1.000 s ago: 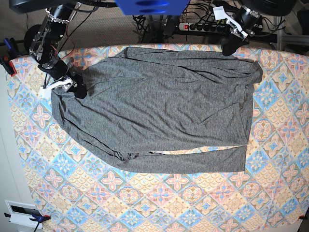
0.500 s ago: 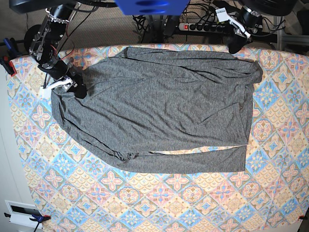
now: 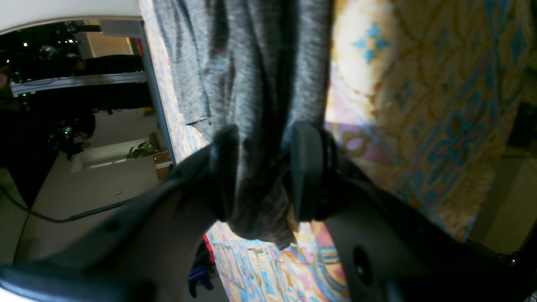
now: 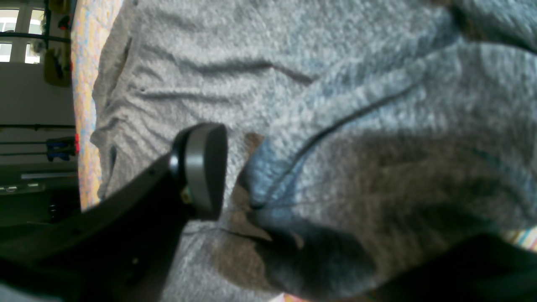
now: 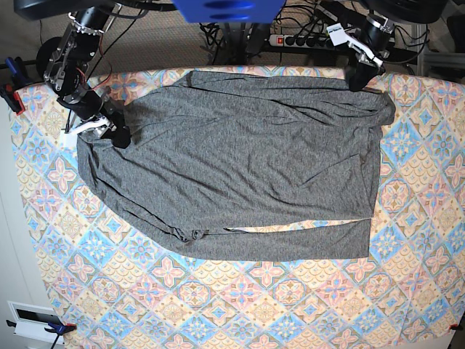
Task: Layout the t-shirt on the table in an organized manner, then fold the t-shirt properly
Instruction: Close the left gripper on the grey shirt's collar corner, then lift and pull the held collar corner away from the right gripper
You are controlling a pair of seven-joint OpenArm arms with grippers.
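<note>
Left wrist view, my left gripper (image 3: 262,172): both pads stand part open either side of a bunched fold of the t-shirt (image 3: 251,75); cloth lies in the gap, but this tool is not yet clamped on fabric.
Left wrist view, cloth run: the grey knit stretches away from the jaws in long ridges, with the table (image 3: 440,105) bare just to its right.
Right wrist view, my right gripper (image 4: 235,176): one grey pad shows, lying over the t-shirt (image 4: 335,84); the other jaw is a dark shape at the lower right edge, well apart, so the jaws stand wide and pinch nothing that I can see.
Right wrist view, fabric: a thick doubled fold (image 4: 268,176) lies between the jaws, touching or just under the visible pad; I cannot tell which.
Base view, t-shirt (image 5: 240,160): spread over the far half of the table (image 5: 218,305), long axis left to right, wrinkled, one strip folded along its near edge.
Base view, left gripper (image 5: 357,78): at the far right corner of the garment.
Base view, right gripper (image 5: 116,134): on the far left corner.
Key relation: my two tools sit at opposite ends of the far edge; the body lies toward the near side from both.
Judgement: layout step, neither side yet gripped.
</note>
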